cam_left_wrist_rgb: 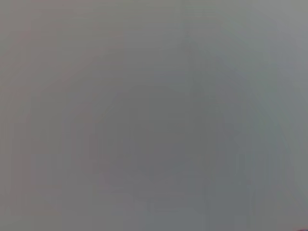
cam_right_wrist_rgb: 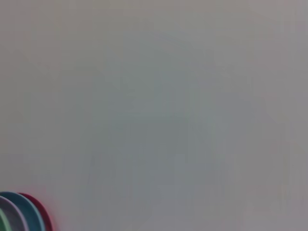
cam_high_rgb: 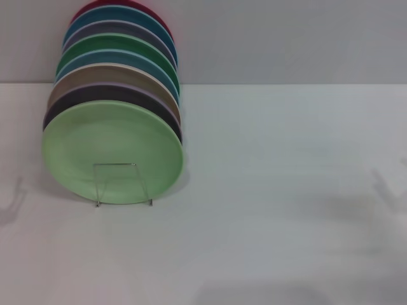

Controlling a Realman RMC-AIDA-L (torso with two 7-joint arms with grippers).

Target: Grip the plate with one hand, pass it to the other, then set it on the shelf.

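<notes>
We see the plate [cam_high_rgb: 113, 152] standing upright at the near end of a row of coloured plates [cam_high_rgb: 117, 57] in the shelf [cam_high_rgb: 123, 184], on the left of the white surface [cam_high_rgb: 286, 190]. We judge the placing done. Neither hand shows in any view, so we cannot tell their state.

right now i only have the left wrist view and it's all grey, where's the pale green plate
Observer: The head view shows the pale green plate upright at the front of a row of plates, on the left of the table.
Operator: is it in the rack
Observer: A clear rack loop stands across its lower edge.
Operator: any tool near it
Observer: None in the head view. The right wrist view shows only plate edges, including a red plate.
</notes>
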